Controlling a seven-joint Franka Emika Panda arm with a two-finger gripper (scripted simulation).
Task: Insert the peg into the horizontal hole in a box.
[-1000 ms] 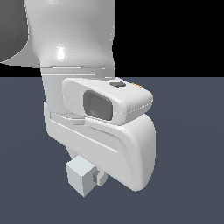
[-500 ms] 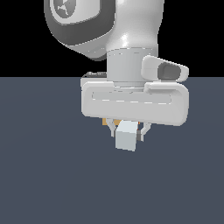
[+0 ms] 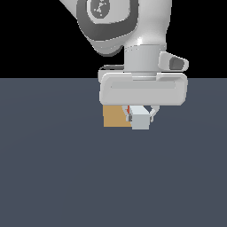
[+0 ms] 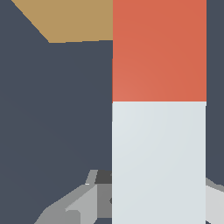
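My gripper (image 3: 140, 116) is shut on the peg (image 3: 140, 119), whose pale white-grey end faces the exterior camera. A thin strip of the peg's red-orange half shows behind that end. In the wrist view the peg (image 4: 159, 109) runs lengthwise, red-orange half beyond the pale half, and my fingers (image 4: 83, 199) hold the pale half. The tan box (image 3: 116, 116) stands behind the peg, toward the exterior view's left, partly covered by my hand. The wrist view shows a corner of the box (image 4: 74, 19) beside the red-orange end. The hole is hidden in both views.
A dark blue-grey floor (image 3: 66, 177) lies under everything. The white and grey arm (image 3: 128, 26) rises above the hand and fills the upper middle of the exterior view.
The arm has turned and carried the peg along; the hand now faces the exterior camera squarely. The tan box has come into view behind the peg.
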